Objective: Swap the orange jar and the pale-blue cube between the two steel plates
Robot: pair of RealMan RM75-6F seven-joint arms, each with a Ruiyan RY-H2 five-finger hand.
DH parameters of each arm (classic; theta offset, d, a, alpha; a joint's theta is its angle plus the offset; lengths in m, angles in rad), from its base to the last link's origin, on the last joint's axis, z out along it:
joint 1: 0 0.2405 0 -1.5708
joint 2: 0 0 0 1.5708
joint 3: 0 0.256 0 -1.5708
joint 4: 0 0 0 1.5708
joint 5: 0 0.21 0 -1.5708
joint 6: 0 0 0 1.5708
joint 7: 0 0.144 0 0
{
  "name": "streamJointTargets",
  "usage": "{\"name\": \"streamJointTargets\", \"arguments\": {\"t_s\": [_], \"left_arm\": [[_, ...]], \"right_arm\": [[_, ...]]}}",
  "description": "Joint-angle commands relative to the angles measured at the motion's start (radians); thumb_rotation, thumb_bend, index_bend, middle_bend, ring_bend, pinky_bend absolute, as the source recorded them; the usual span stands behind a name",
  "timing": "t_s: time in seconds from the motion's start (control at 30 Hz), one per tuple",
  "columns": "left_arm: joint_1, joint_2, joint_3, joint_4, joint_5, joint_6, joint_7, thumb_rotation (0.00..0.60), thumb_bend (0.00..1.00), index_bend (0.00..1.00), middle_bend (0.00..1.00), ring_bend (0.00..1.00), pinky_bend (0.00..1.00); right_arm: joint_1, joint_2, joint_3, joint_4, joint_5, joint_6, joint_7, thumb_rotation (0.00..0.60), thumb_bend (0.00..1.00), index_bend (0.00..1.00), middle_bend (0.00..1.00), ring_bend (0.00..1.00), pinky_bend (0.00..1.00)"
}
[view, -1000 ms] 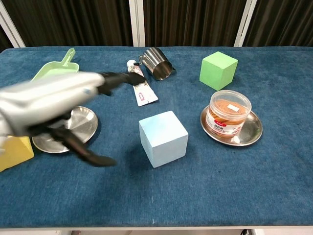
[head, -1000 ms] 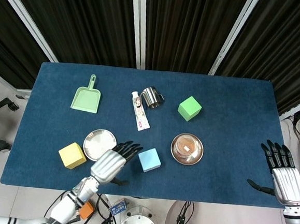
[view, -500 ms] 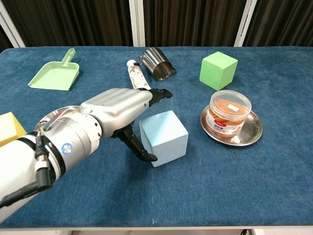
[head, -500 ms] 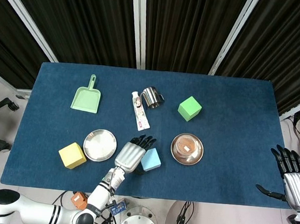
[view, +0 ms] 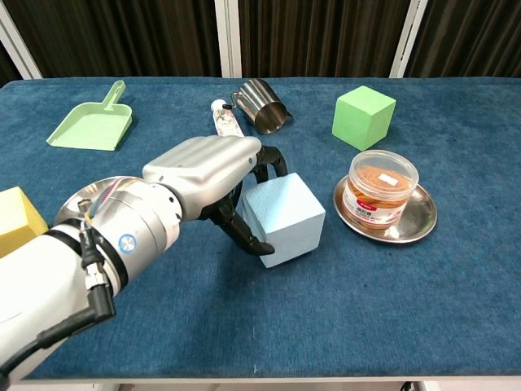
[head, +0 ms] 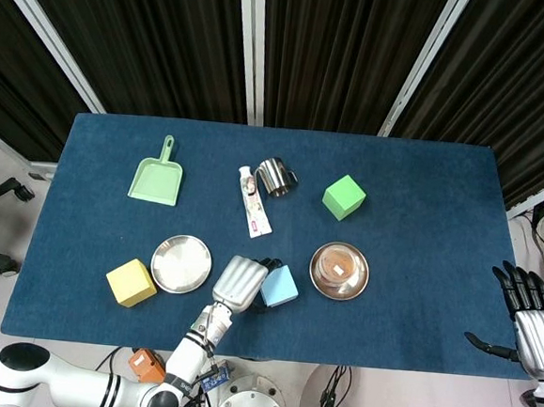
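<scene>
My left hand (head: 239, 282) (view: 213, 173) grips the pale-blue cube (head: 280, 285) (view: 285, 218), fingers behind its far side and thumb low on its near-left side; the cube sits tilted, just left of the right steel plate (head: 315, 277) (view: 419, 221). The orange jar (head: 339, 265) (view: 380, 189) stands upright in that plate. The left steel plate (head: 180, 263) lies empty in the head view; in the chest view my arm hides most of it. My right hand (head: 531, 320) hovers open beyond the table's right edge, fingers spread.
A yellow cube (head: 130, 282) (view: 18, 221) sits at the near left. A green dustpan (head: 155, 177), a tube (head: 254, 204), a steel cup (head: 274, 176) and a green cube (head: 343, 197) (view: 363, 117) lie farther back on the blue table (head: 422, 215).
My left hand closed around the pale-blue cube, which has tilted and shifted slightly right toward the jar's plate. The right hand has drawn back off the table's right edge.
</scene>
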Motion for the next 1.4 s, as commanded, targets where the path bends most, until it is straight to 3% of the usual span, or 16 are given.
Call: {"name": "streamJointTargets", "arguments": {"t_s": [0.03, 0.13, 0.3, 0.43, 0.6, 0.8, 0.93, 1.23, 1.4], "left_arm": [[0.002, 0.01, 0.007, -0.014, 0.018, 0.014, -0.013, 0.6, 0.42, 0.57, 0.59, 0.64, 0.72], [0.013, 0.059, 0.02, -0.07, 0.047, 0.038, -0.012, 0.6, 0.46, 0.57, 0.59, 0.64, 0.72], [0.056, 0.237, 0.038, -0.191, 0.101, 0.109, 0.017, 0.6, 0.46, 0.58, 0.6, 0.64, 0.72], [0.113, 0.37, 0.036, -0.234, 0.065, 0.174, 0.018, 0.6, 0.45, 0.58, 0.6, 0.64, 0.72], [0.165, 0.485, 0.052, -0.265, 0.01, 0.174, -0.053, 0.6, 0.45, 0.58, 0.6, 0.63, 0.72], [0.169, 0.494, 0.088, -0.241, -0.046, 0.129, -0.058, 0.6, 0.44, 0.58, 0.6, 0.63, 0.72], [0.156, 0.472, 0.094, -0.198, -0.053, 0.1, -0.069, 0.6, 0.37, 0.57, 0.58, 0.6, 0.65], [0.135, 0.485, 0.12, -0.193, -0.035, 0.066, -0.058, 0.599, 0.03, 0.25, 0.32, 0.31, 0.42], [0.129, 0.509, 0.136, -0.23, -0.052, 0.063, -0.024, 0.569, 0.0, 0.17, 0.25, 0.22, 0.37]], "right_arm": [[-0.002, 0.001, 0.005, -0.002, -0.001, -0.007, 0.0, 0.456, 0.17, 0.0, 0.0, 0.0, 0.0], [-0.006, 0.003, 0.009, -0.002, -0.004, -0.01, 0.005, 0.455, 0.17, 0.0, 0.0, 0.0, 0.0], [-0.016, 0.01, 0.013, 0.0, -0.013, -0.007, 0.024, 0.456, 0.17, 0.0, 0.0, 0.0, 0.0], [-0.021, 0.013, 0.015, -0.001, -0.022, -0.009, 0.028, 0.456, 0.17, 0.0, 0.0, 0.0, 0.0], [-0.022, 0.012, 0.018, -0.006, -0.028, -0.019, 0.019, 0.455, 0.17, 0.0, 0.0, 0.0, 0.0], [-0.023, 0.016, 0.011, -0.016, -0.058, -0.023, 0.016, 0.455, 0.17, 0.0, 0.0, 0.0, 0.0], [-0.027, 0.016, 0.01, -0.018, -0.066, -0.023, 0.013, 0.456, 0.17, 0.0, 0.0, 0.0, 0.0], [-0.034, 0.022, 0.017, -0.014, -0.07, -0.019, 0.032, 0.456, 0.17, 0.0, 0.0, 0.0, 0.0], [-0.036, 0.021, 0.017, -0.017, -0.078, -0.022, 0.025, 0.457, 0.17, 0.0, 0.0, 0.0, 0.0]]}}
